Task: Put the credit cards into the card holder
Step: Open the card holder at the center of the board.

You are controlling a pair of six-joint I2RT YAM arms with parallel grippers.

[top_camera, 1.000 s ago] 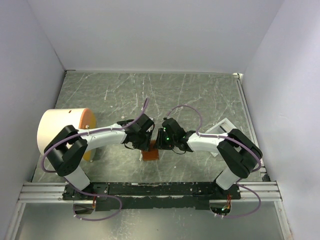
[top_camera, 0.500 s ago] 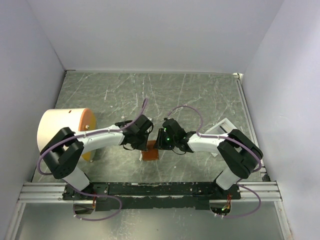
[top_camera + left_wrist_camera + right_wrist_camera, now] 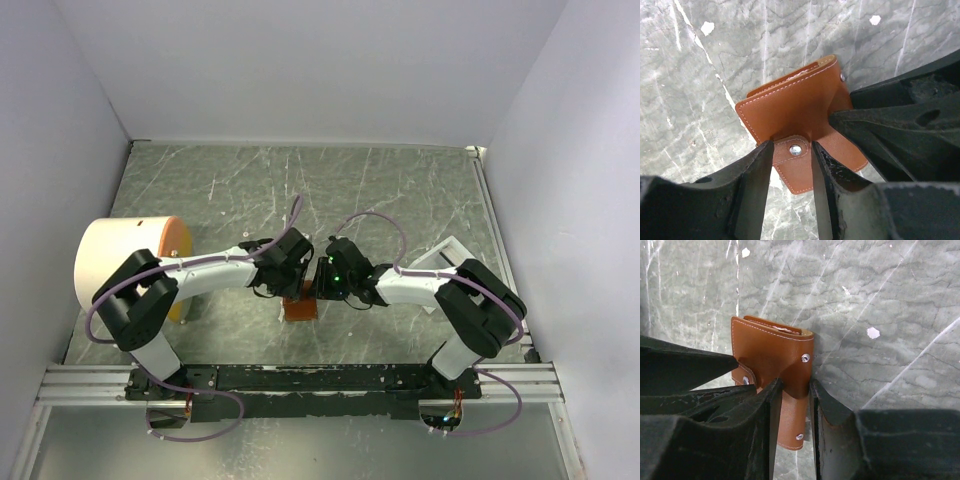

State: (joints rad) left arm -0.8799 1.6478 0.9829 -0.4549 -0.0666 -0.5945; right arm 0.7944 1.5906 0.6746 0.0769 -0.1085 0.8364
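Two arms meet over the marbled grey table (image 3: pixel 400 190), both working on the brown card holder (image 3: pixel 795 107). From overhead, only a small brown patch of the holder shows at 6 o'clock beneath the two black wrists, which cover the rest. The left gripper (image 3: pixel 791 146) has its fingers partly apart on either side of the holder's strap, with the snap button (image 3: pixel 795 149) between them. Whether they are pressing on the strap cannot be told. The right gripper (image 3: pixel 795 385) is partly open at the holder's lower flap and reaches it from 6 o'clock. A pale sliver (image 3: pixel 787 331) shows in the holder's mouth at 12 o'clock, too thin to identify as card or lining. At 9 o'clock stands a pale cylinder with an orange end (image 3: pixel 120 262), partly behind the left arm. At 3 o'clock the right arm largely hides a white tray (image 3: pixel 447 252).
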